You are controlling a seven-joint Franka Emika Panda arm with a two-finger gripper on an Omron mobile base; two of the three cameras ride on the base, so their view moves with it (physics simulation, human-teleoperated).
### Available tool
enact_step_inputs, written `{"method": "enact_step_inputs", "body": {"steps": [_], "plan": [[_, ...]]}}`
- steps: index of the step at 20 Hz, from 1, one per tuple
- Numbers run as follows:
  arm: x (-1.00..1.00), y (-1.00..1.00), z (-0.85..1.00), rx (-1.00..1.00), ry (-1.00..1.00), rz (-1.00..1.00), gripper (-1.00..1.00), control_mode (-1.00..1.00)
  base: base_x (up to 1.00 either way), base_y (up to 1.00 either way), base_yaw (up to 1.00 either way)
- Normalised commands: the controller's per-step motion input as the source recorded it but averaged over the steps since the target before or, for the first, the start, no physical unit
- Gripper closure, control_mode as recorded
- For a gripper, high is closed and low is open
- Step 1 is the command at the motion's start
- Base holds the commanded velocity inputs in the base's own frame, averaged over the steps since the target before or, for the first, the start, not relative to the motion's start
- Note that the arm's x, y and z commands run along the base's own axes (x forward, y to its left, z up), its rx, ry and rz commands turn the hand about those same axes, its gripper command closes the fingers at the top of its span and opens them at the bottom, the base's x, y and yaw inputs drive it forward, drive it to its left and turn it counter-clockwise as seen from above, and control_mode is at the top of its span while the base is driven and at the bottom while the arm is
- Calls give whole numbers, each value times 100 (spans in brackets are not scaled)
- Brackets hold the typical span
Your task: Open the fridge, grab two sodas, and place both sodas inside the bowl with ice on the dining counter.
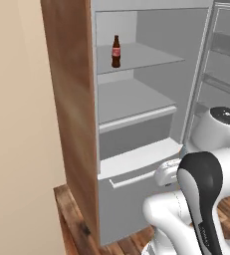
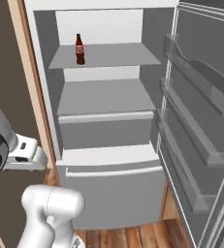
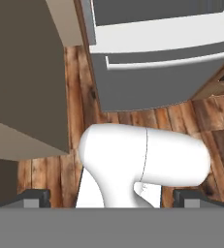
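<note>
The fridge [image 1: 136,119] stands open, its grey inner shelves bare except for one soda: a dark-brown bottle [image 1: 116,51] with a red label, standing upright on the upper shelf [image 1: 141,56], toward that shelf's left end and near its front edge. In the right base view the same bottle [image 2: 79,49] sits at the left of the upper shelf, well apart from the open door [image 2: 200,121], which swings out to the right with its clear racks edge-on. Below the two shelves a pale ledge runs across, and under it is the lower drawer [image 2: 111,193] with its horizontal handle [image 2: 111,172], closed. In the hand view the gripper [image 3: 111,197] shows its two dark fingertips [image 3: 35,197] at the far left and far right of the bottom edge, spread wide apart, with nothing between them and touching nothing; they look down over the plank floor [image 3: 79,97] and the front of the drawer [image 3: 147,82]. The gripper hangs low, well below the bottle's shelf and out in front of the fridge. A brown wooden panel [image 1: 71,114] flanks the fridge on its left side, with a plain beige wall [image 1: 17,124] beyond it.
</note>
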Motion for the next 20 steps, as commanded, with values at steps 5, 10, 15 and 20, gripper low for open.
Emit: {"method": "enact_step_inputs", "body": {"steps": [5, 10, 15, 20], "plan": [[0, 0, 0, 0, 0, 0, -100, 100, 55, -23, 12], [0, 0, 0, 0, 0, 0, -100, 100, 41, -21, 4], [0, 0, 0, 0, 0, 0, -100, 100, 48, -24, 7], [0, 0, 0, 0, 0, 0, -100, 100, 49, -31, 8]]}}
